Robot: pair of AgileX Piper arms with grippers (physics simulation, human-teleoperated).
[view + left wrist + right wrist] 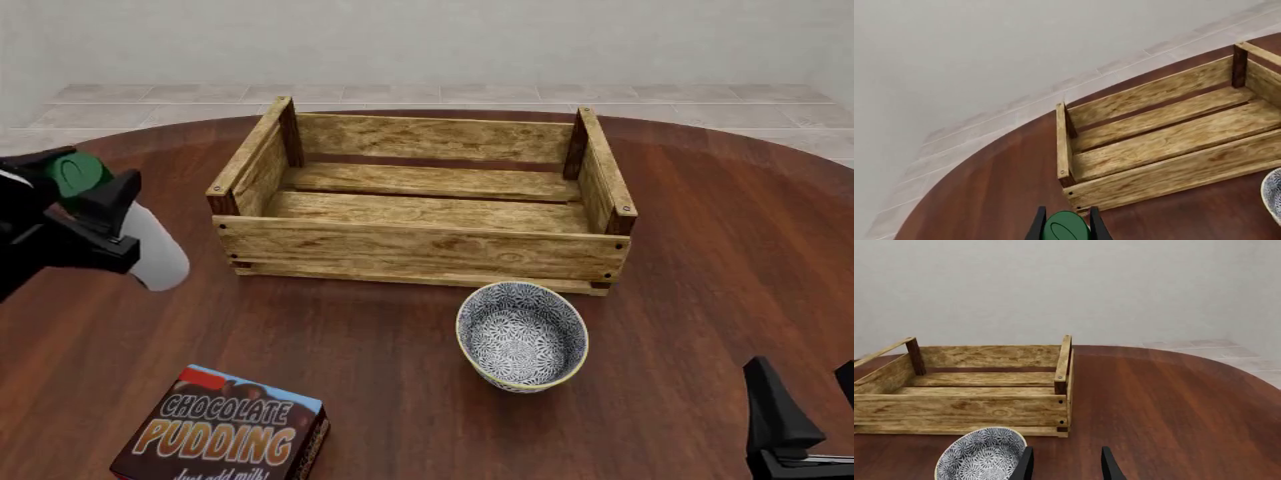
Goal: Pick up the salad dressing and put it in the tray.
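The salad dressing (150,250), a slim white bottle with a dark green cap (74,172), is lifted off the table at the left, tilted, with my left gripper (96,222) shut on it. In the left wrist view its green cap (1066,227) shows between the dark fingers. The tray (423,250), a big light-wood slatted crate, stands at the table's middle back, to the right of the bottle; it also shows as the tray (1167,145) and the tray (961,407). My right gripper (806,415) is open at the front right, holding nothing; the right gripper (1065,465) shows its spread fingers.
A blue-and-white patterned bowl (522,335) sits just in front of the tray's right half; the bowl (982,456) lies near my right fingers. A brown chocolate pudding box (224,430) lies at the front left. The round table's edge (747,135) curves behind the tray.
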